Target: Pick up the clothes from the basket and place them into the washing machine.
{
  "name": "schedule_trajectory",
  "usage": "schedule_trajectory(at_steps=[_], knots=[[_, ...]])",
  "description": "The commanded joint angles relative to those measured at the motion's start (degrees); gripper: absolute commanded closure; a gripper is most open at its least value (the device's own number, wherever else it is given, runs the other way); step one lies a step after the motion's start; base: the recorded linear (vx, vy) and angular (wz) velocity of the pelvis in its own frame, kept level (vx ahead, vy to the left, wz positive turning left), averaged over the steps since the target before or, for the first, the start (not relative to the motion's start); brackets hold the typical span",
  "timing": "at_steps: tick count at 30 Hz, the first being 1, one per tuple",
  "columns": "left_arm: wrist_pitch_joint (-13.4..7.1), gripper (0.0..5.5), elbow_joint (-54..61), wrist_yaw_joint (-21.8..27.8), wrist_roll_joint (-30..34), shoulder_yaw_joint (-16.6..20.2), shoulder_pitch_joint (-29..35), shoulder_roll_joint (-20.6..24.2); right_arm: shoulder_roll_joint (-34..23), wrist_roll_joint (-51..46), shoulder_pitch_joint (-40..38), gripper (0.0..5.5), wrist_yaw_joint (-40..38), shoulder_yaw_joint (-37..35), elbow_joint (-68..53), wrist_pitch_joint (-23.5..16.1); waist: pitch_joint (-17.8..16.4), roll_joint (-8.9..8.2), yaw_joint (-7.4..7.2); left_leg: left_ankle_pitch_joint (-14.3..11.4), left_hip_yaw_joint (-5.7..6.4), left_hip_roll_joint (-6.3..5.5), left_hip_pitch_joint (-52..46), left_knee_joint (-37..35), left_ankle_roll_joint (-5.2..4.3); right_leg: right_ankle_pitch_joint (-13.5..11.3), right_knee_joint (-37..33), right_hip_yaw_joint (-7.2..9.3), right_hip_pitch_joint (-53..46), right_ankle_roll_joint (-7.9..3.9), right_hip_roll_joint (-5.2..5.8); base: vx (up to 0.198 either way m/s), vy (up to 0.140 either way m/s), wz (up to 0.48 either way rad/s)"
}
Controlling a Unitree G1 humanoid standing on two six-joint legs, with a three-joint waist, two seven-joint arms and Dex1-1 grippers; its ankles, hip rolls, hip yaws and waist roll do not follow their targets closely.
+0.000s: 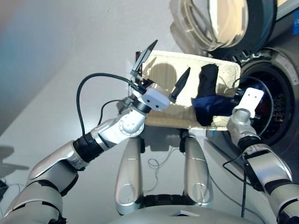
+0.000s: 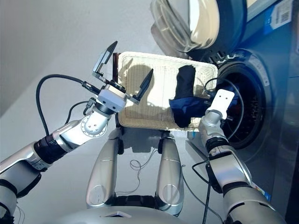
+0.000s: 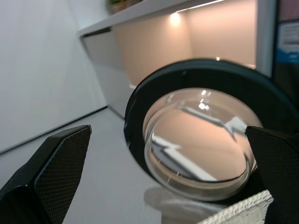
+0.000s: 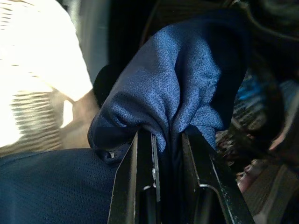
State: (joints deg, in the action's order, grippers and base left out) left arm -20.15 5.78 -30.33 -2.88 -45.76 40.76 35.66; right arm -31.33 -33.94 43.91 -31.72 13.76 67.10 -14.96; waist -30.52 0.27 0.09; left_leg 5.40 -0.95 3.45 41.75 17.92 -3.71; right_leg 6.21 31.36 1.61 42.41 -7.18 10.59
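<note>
You are partway through the job, with one garment in hand. At the centre right of the head view, your right gripper (image 4: 166,140) has its two black fingers pinched on a fold of the navy blue cloth bundle (image 1: 212,106), and the wrist view shows the fabric bunched up between them. Most of that bundle lies in the right part of the wide, shallow cream wicker basket (image 1: 163,70), just beside the mouth of the dark grey front-loading washing machine (image 1: 275,109), whose perforated drum sits open at the right of the frame. The round glass porthole door (image 1: 219,21) is swung wide at the top.

The black cloth bundle (image 1: 208,77) lies in the basket's right part, touching the navy one (no coral-red bundle shows in the basket, and the visible part of the drum doesn't settle where it went).

Your left gripper (image 1: 163,70) hovers over the basket's left part, fingers spread wide and empty.

By my reading, the navy piece needs carrying into the drum, then the black one remains.
</note>
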Motion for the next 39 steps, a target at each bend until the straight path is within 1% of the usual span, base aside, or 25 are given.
schedule_trajectory(at_steps=[1, 3, 4, 5, 6, 7, 8, 9, 11, 12, 13, 14, 16, 20, 21, 22, 25, 27, 28, 31, 33, 34, 36, 38, 39], knots=[[-4.3, 0.00, 10.0, -0.9, -0.8, 3.4, -2.1, -0.3, -9.7, -1.4, 1.1, 5.50, -2.6, -3.5, 0.2, -0.6, 0.7, 2.56, -0.31, -8.2, -2.40, 0.39, 4.8, 10.9, -1.84, -2.4, 1.9, -2.54, 5.7, -0.77, -0.53, 0.000, 0.000, 0.000], [-4.4, 0.00, 11.2, -1.0, -1.0, 3.9, -3.0, 0.2, -13.5, -1.6, 2.3, 5.50, -2.4, -4.2, 2.0, 0.4, 0.7, 3.18, -0.59, -9.0, -2.42, 0.51, 8.6, 13.8, -2.17, -1.3, 5.1, -2.92, 9.7, -0.44, -0.22, -0.026, -0.007, 0.081], [-4.3, 0.00, 11.2, -1.6, -1.0, 4.2, -3.3, 0.3, -15.1, -2.2, 3.5, 5.50, -3.0, -4.2, 2.8, 0.5, 0.7, 3.58, -0.77, -9.5, -2.62, 0.75, 10.5, 15.3, -2.32, -0.7, 7.1, -3.21, 11.9, -0.31, 0.00, -0.068, -0.016, 0.168], [-4.1, 0.00, 11.3, -2.7, 0.1, 4.3, -3.1, 0.9, -18.3, -2.8, 4.4, 5.50, -4.3, -5.6, 4.7, 1.0, 0.7, 4.06, -1.35, -10.1, -2.88, 1.33, 13.0, 17.4, -2.53, 0.1, 9.6, -3.79, 14.9, -0.10, 0.00, -0.053, -0.002, 0.175], [-4.1, 0.00, 11.3, -2.8, 0.2, 4.3, -2.9, 0.9, -18.5, -2.9, 4.7, 5.50, -4.2, -5.6, 4.9, 0.9, 0.7, 4.10, -1.30, -10.3, -2.89, 1.37, 13.5, 17.9, -2.54, 0.3, 10.0, -3.88, 15.4, -0.10, -0.02, 0.000, 0.000, 0.000], [-3.2, 0.00, 11.8, -4.5, 2.1, 4.8, -2.8, 1.9, -21.2, -4.3, 6.4, 5.50, -5.6, -6.9, 6.3, 1.0, 0.7, 4.58, -1.66, -10.9, -3.00, 1.76, 15.8, 19.6, -2.59, 1.0, 12.1, -4.40, 18.3, 0.02, -0.26, 0.000, 0.000, 0.000], [-3.1, 0.00, 11.9, -4.6, 2.1, 4.8, -2.7, 1.9, -21.3, -4.3, 6.7, 5.50, -5.5, -6.8, 6.5, 1.0, 0.7, 4.60, -1.66, -11.1, -3.02, 1.80, 16.1, 20.0, -2.59, 1.1, 12.4, -4.48, 18.7, 0.02, -0.29, 0.000, 0.000, 0.000], [-2.3, 0.00, 12.0, -6.3, 3.3, 5.4, -3.3, 2.5, -23.7, -8.2, 7.6, 5.50, -6.9, -9.5, 8.9, 1.1, 0.7, 5.03, -1.93, -11.5, -3.24, 1.92, 17.9, 21.3, -2.59, 1.6, 14.1, -4.69, 21.0, 0.21, -0.55, 0.000, 0.000, 0.000], [-2.0, 0.00, 12.4, -7.2, 3.7, 5.7, -3.5, 2.9, -25.2, -9.6, 8.4, 5.50, -6.9, -9.8, 10.3, 1.5, 0.7, 5.18, -1.90, -11.9, -3.31, 2.19, 19.5, 22.6, -2.60, 1.9, 15.2, -5.01, 22.7, 0.26, -0.67, 0.000, 0.000, 0.000], [-1.4, 0.00, 12.7, -8.1, 4.8, 5.9, -4.0, 3.6, -26.2, -8.9, 8.5, 5.50, -8.4, -9.7, 11.0, 2.0, 0.7, 5.11, -2.31, -12.1, -3.51, 2.50, 20.8, 23.2, -2.47, 1.9, 15.6, -5.04, 24.1, 0.33, -0.94, 0.000, 0.000, 0.000], [-0.9, 0.00, 12.8, -8.7, 5.4, 5.9, -4.5, 3.7, -26.8, -9.5, 8.6, 5.50, -9.1, -10.5, 11.5, 2.2, 0.7, 5.14, -2.58, -12.2, -3.36, 2.57, 21.6, 23.5, -2.38, 2.0, 16.0, -5.27, 25.0, 0.34, -1.15, 0.000, 0.000, 0.000], [-0.8, 0.00, 12.8, -8.8, 5.4, 5.9, -4.4, 3.7, -26.9, -9.5, 8.6, 5.50, -9.1, -10.6, 11.5, 2.2, 0.7, 5.14, -2.52, -12.2, -3.35, 2.58, 21.9, 23.7, -2.37, 2.1, 16.1, -5.30, 25.2, 0.34, -1.16, 0.000, 0.000, 0.000], [0.0, 0.00, 13.3, -9.5, 6.3, 5.5, -4.9, 4.3, -28.7, -12.6, 8.3, 5.50, -11.4, -12.7, 13.0, 1.4, 0.7, 5.43, -2.79, -12.3, -3.37, 2.23, 23.2, 24.0, -2.17, 2.3, 16.6, -5.31, 26.4, 0.39, -1.16, 0.000, 0.000, 0.000], [0.3, 0.00, 13.7, -11.0, 7.0, 4.9, -4.7, 5.6, -30.1, -13.4, 7.5, 5.50, -13.6, -14.3, 13.6, 0.8, 0.7, 5.73, -2.67, -12.3, -3.07, 2.14, 24.1, 24.4, -2.07, 2.6, 17.1, -5.35, 27.3, 0.37, -0.98, 0.000, 0.000, 0.000], [0.5, 0.00, 13.8, -12.0, 7.6, 4.9, -4.5, 6.5, -30.6, -13.3, 6.8, 5.50, -15.0, -14.5, 12.4, -0.2, 0.7, 5.78, -2.84, -12.3, -2.94, 2.03, 24.1, 24.4, -2.07, 2.6, 17.2, -5.49, 27.5, 0.40, -1.08, 0.000, 0.000, 0.000], [0.5, 0.00, 13.8, -12.1, 7.7, 4.8, -4.5, 6.5, -30.5, -13.1, 6.5, 5.50, -15.2, -14.8, 12.1, -0.2, 0.7, 5.73, -2.80, -12.3, -2.94, 2.00, 24.1, 24.4, -2.07, 2.6, 17.2, -5.49, 27.5, 0.40, -1.06, 0.000, 0.000, 0.000], [-0.4, 0.00, 13.9, -14.3, 8.9, 4.6, -3.8, 8.2, -30.5, -10.5, 4.4, 5.50, -18.6, -15.2, 8.4, -2.7, 0.7, 5.64, -3.01, -12.2, -2.79, 1.83, 24.5, 24.7, -1.93, 2.6, 17.6, -5.53, 27.7, 0.38, -1.18, 0.000, 0.000, 0.000], [-1.1, 0.00, 14.0, -14.9, 9.0, 4.5, -3.4, 8.6, -29.9, -10.5, 3.6, 5.50, -19.9, -16.2, 5.1, -5.7, 0.7, 5.61, -3.11, -12.1, -2.71, 1.68, 24.5, 24.9, -1.80, 2.8, 17.8, -5.60, 27.8, 0.36, -1.31, 0.000, 0.000, 0.000], [-1.1, 0.00, 14.0, -14.9, 9.0, 4.4, -3.3, 8.7, -29.7, -10.3, 3.1, 5.50, -20.1, -16.6, 4.8, -5.7, 0.7, 5.54, -3.05, -12.1, -2.71, 1.66, 24.5, 24.9, -1.80, 2.8, 17.9, -5.60, 27.8, 0.35, -1.29, 0.000, 0.000, 0.000], [-2.4, 0.00, 13.9, -16.3, 8.7, 4.4, -3.2, 9.0, -29.7, -7.8, 2.3, 5.50, -23.3, -18.1, 0.1, -9.9, 0.7, 5.55, -3.04, -12.2, -2.35, 1.52, 24.5, 25.0, -1.56, 2.8, 18.0, -5.75, 27.8, 0.25, -1.35, 0.000, 0.000, 0.000], [-3.4, 0.00, 13.8, -16.7, 8.2, 4.7, -3.4, 9.4, -29.9, -7.6, 1.7, 5.50, -23.1, -19.3, -2.0, -11.6, 0.7, 5.45, -3.00, -12.3, -2.27, 1.53, 24.4, 25.1, -1.51, 2.9, 18.1, -5.77, 27.8, 0.17, -1.42, 0.000, 0.000, 0.000], [-3.6, 0.00, 13.7, -16.7, 7.9, 4.8, -3.5, 9.6, -29.9, -9.1, 1.8, 5.50, -22.0, -20.0, -2.8, -12.9, 0.7, 5.41, -2.92, -12.3, -2.22, 1.49, 24.4, 25.1, -1.47, 2.9, 18.2, -5.81, 27.8, 0.13, -1.50, 0.000, 0.000, 0.000], [-4.1, 0.00, 13.9, -16.2, 7.1, 4.6, -3.6, 10.1, -30.6, -10.9, 1.9, 5.50, -20.5, -20.7, -0.7, -12.7, 0.7, 5.39, -2.73, -12.3, -2.20, 1.48, 24.3, 25.2, -1.41, 2.9, 18.3, -5.89, 27.7, 0.05, -1.51, 0.000, 0.000, 0.000], [-4.0, 0.00, 13.7, -15.5, 6.2, 4.2, -3.6, 10.9, -31.4, -13.7, 2.7, 5.50, -18.4, -21.2, 1.6, -12.8, 0.7, 5.45, -2.57, -12.4, -2.21, 1.44, 24.2, 25.4, -1.40, 2.9, 18.5, -5.88, 27.6, 0.01, -1.53, 0.000, 0.000, 0.000], [-3.9, 0.00, 13.7, -15.1, 5.7, 4.3, -3.8, 10.9, -31.0, -16.6, 3.2, 5.50, -16.2, -21.5, 1.8, -13.6, 0.7, 5.50, -2.49, -12.5, -2.18, 1.46, 24.2, 25.5, -1.40, 2.9, 18.4, -5.90, 27.5, -0.01, -1.56, 0.000, 0.000, 0.000]])
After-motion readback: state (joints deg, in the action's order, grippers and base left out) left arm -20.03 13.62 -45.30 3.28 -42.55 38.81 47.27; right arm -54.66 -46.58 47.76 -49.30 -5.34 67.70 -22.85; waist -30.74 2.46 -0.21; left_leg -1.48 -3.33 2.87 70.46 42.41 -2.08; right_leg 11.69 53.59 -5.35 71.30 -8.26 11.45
